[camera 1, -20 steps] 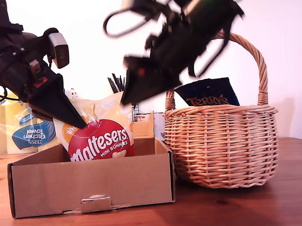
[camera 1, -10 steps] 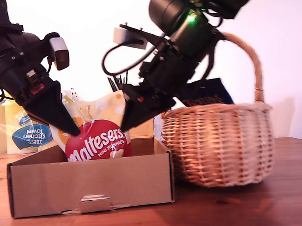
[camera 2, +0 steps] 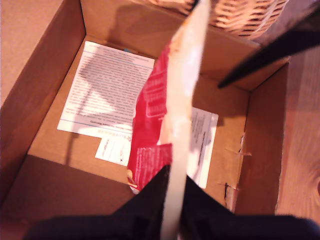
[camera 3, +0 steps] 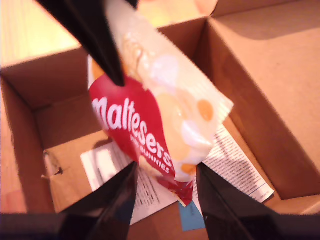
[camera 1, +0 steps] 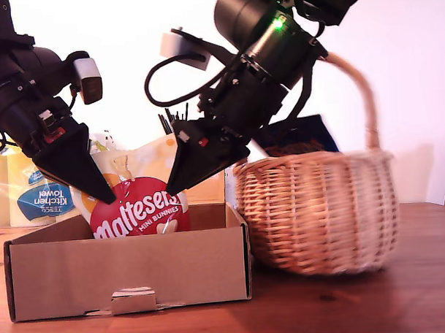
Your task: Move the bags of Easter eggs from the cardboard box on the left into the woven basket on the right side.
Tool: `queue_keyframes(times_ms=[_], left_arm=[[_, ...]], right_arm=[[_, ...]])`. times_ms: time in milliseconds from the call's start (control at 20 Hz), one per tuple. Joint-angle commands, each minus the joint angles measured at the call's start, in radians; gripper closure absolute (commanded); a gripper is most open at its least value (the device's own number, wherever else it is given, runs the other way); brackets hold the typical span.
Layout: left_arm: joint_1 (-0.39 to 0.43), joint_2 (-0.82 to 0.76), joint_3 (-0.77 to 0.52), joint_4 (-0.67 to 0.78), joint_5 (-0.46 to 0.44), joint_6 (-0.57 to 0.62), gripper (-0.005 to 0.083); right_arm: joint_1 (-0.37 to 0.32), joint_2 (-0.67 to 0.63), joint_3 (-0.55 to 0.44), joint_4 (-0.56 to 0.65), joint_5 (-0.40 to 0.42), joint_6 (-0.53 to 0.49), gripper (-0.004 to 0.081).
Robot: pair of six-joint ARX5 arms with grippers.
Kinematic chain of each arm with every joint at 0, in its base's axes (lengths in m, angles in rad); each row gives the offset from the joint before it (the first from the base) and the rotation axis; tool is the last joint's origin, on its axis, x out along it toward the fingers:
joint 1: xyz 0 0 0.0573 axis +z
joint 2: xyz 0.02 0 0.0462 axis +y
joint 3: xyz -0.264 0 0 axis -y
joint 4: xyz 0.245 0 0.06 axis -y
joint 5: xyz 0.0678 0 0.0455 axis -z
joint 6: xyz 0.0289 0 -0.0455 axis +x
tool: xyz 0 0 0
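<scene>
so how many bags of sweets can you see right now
2. The Maltesers bag stands upright in the cardboard box, pinched by my first gripper. A dark blue bag pokes out of the woven basket. More may be hidden inside the basket.

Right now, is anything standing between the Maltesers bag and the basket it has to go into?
Yes. My second gripper hangs open beside the Maltesers bag, on the side toward the woven basket. The cardboard box has an end wall there too, and the basket's rim stands higher. My first gripper grips the bag.
</scene>
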Motion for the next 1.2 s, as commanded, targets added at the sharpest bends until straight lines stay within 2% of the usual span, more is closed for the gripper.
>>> queue_keyframes(times_ms=[0, 200, 600, 950, 1150], left_arm=[[-0.005, 0.017, -0.012, 0.004, 0.002, 0.011, 0.0798], [-0.008, 0.017, -0.012, -0.002, 0.005, 0.01, 0.0798], [-0.048, 0.017, -0.012, 0.0, -0.029, -0.016, 0.0797], [-0.066, 0.017, -0.012, 0.0, -0.043, -0.015, 0.0797], [-0.087, 0.017, -0.012, 0.01, -0.041, -0.006, 0.0797]], right_arm=[[0.017, 0.013, 0.017, -0.011, 0.015, 0.002, 0.0429], [0.017, -0.007, 0.024, -0.032, 0.119, 0.004, 0.0428], [0.037, -0.04, 0.03, -0.07, 0.12, 0.051, 0.0428], [0.064, -0.055, 0.03, -0.038, 0.154, 0.023, 0.0417], [0.064, -0.054, 0.03, -0.031, 0.099, 0.019, 0.0417]])
